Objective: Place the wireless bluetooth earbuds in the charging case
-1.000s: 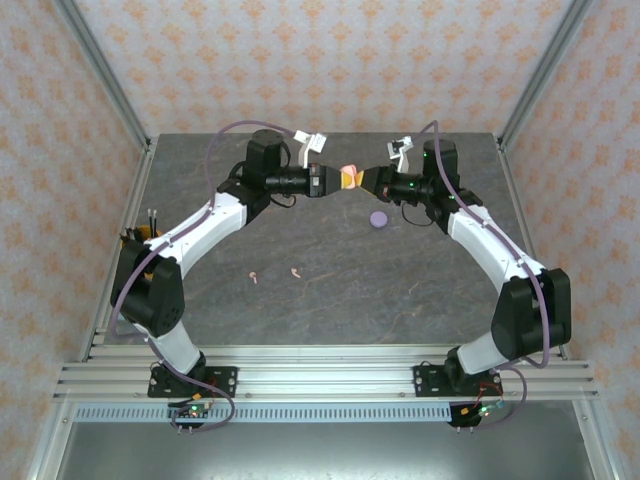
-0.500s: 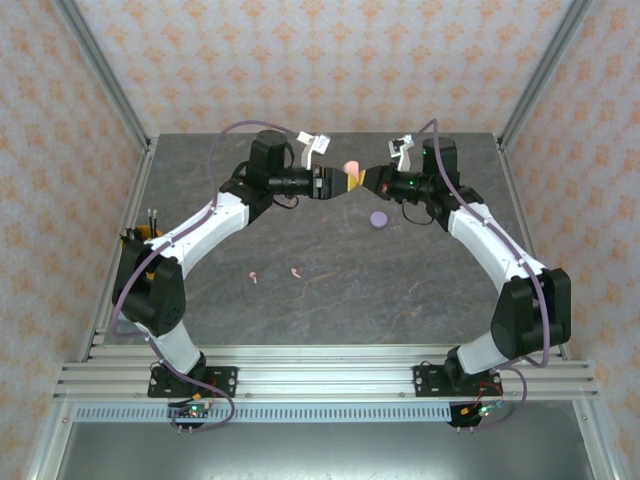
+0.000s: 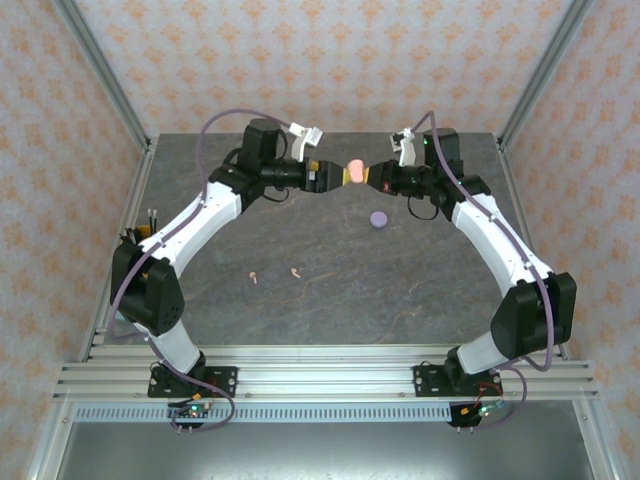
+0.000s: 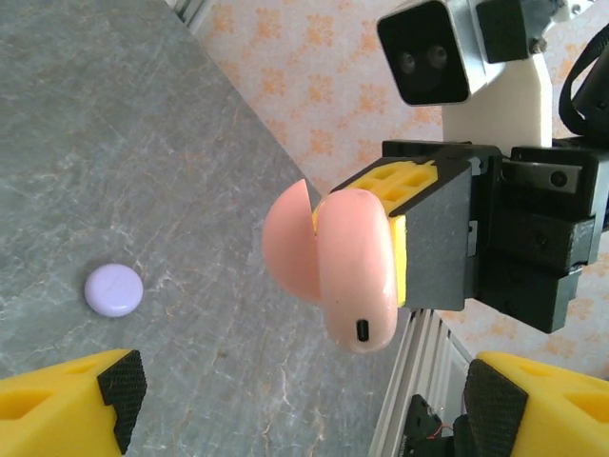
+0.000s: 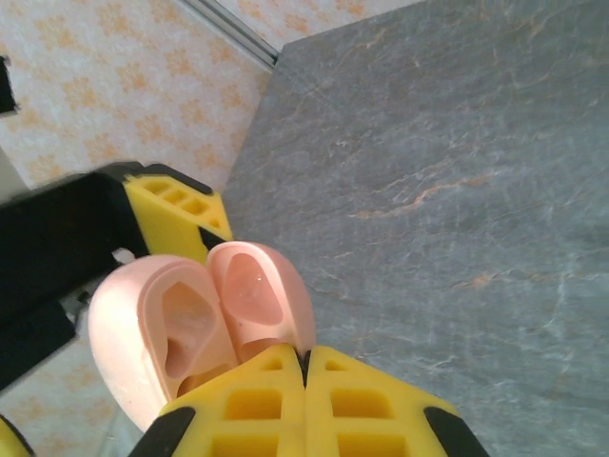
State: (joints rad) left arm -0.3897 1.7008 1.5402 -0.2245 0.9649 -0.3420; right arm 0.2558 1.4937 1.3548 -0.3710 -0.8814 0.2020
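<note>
Case, pink and hinged open, is clenched in my right jaws at upper centre; left jaws stand released, facing it. Pink earbuds lie on the counter toward lower left, nearer my left arm.

Dark grey marbled stone-look surface: small round pale purple case toward the back, right of centre. Tiny pale pink stemmed earbud & 2nd pink earbud near each other, left-centre, well apart from the case.

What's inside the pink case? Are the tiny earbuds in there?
The pink case is open; the hollows you can see look empty. The right gripper covers its bottom part, so that is hidden. Two earbuds lie on the table.
</note>
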